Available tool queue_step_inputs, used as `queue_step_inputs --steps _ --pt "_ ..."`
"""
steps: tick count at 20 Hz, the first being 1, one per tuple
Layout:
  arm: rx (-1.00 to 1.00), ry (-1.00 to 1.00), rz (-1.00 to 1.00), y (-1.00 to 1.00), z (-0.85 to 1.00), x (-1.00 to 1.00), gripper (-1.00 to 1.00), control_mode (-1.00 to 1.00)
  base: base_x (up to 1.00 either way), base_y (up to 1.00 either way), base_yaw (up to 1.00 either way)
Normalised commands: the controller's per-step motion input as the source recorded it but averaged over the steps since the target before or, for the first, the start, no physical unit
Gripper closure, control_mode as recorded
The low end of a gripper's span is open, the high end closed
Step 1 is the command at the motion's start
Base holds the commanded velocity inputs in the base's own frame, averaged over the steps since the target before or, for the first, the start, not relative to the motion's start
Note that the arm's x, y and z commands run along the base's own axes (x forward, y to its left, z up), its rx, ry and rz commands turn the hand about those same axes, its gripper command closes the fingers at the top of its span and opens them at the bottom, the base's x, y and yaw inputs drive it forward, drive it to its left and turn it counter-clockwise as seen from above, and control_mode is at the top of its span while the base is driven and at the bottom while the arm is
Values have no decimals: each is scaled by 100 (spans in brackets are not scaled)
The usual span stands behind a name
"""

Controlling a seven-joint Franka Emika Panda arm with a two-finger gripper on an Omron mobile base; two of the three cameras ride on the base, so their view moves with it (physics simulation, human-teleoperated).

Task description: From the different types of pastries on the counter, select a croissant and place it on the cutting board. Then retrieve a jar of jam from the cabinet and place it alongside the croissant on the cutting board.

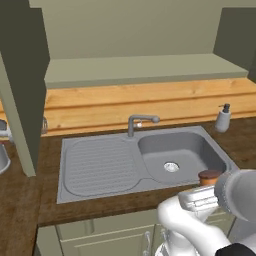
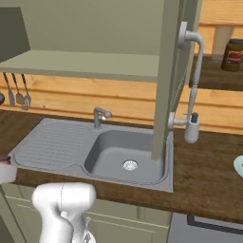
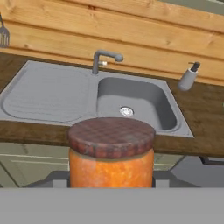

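Jam jar [image 3: 111,153]: standing upright, plaid lid on top.
Gripper [image 3: 111,181]: grasping the jam jar, hovering before the counter's front edge [image 3: 35,133].
Sink [image 3: 131,103]: basin sitting bare.

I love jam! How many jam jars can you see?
2: one orange jar in the robot's hand, and one dark jar on the wooden shelf beside the open cabinet. More may be hidden.

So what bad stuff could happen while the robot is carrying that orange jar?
1. The jam jar sits in front of the sink, over the counter's front edge. If the grip slips, it could fall to the floor or into the basin.
2. The open cabinet door hangs over the sink. A wide swing of the arm could bump it.
3. No cutting board is in sight, so the jar probably still has a way to travel.
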Motion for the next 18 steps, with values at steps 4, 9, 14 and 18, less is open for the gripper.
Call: queue_step_inputs --steps 4,9,14,18 --pt "0 0 0 0 0 0 100 100 -34 -47 0" --pt "0 0 0 0 0 0 100 100 -5 -77 0" --pt "0 0 0 0 0 0 100 100 -87 -49 -14" --pt "0 0 0 0 0 0 100 100 -44 -44 -10"
